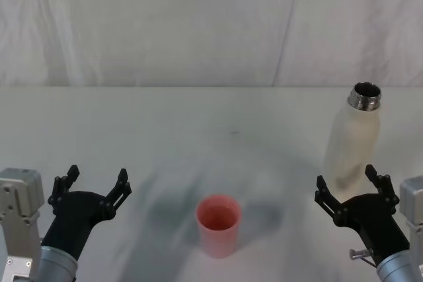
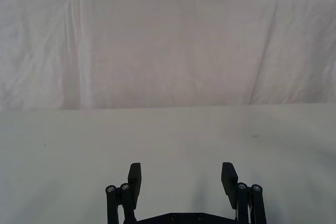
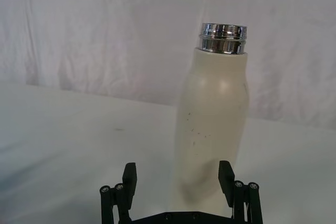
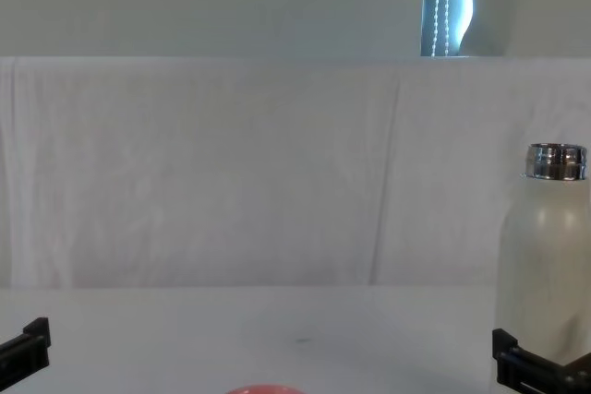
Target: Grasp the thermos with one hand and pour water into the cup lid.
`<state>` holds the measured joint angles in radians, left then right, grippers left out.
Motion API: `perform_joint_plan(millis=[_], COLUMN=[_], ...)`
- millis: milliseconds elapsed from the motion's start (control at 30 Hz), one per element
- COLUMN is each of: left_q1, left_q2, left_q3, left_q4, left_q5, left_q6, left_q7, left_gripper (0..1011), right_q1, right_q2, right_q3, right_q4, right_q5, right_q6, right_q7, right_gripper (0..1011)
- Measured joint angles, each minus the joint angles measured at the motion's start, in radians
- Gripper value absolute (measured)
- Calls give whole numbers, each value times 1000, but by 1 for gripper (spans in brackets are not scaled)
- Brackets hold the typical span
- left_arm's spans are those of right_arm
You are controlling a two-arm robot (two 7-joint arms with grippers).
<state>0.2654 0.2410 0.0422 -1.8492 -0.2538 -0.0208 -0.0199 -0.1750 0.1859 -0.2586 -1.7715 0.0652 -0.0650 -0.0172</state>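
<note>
The thermos point(image 1: 351, 138) stands upright at the right of the table, cream-white with an open steel neck; it also shows in the right wrist view point(image 3: 212, 124) and the chest view point(image 4: 545, 256). My right gripper point(image 1: 348, 188) is open just in front of its base, its fingers point(image 3: 129, 178) apart, not touching the bottle. The pink cup lid point(image 1: 218, 224) stands open side up at the table's front centre; its rim point(image 4: 263, 389) peeks in from the bottom of the chest view. My left gripper point(image 1: 92, 183) is open at the front left, with nothing between its fingers point(image 2: 135, 177).
A white cloth hangs behind the white table point(image 1: 198, 130). A small dark speck point(image 1: 234, 133) lies on the table top at mid-table. Open surface lies between the cup lid and the thermos.
</note>
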Motion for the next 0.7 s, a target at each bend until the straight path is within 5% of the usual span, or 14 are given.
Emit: perform_joint_plan(millis=[700], left_q1=[0], left_q2=[0], left_q3=[0], left_q4=[0], left_q5=[0], left_q6=[0], left_q7=[0], left_gripper=[1001], right_q1=[7], right_q2=[-26], right_q3=[85], right_q4=[19], right_q5=[52], right_q6=[12], right_q7=[115], right_gripper=[1003])
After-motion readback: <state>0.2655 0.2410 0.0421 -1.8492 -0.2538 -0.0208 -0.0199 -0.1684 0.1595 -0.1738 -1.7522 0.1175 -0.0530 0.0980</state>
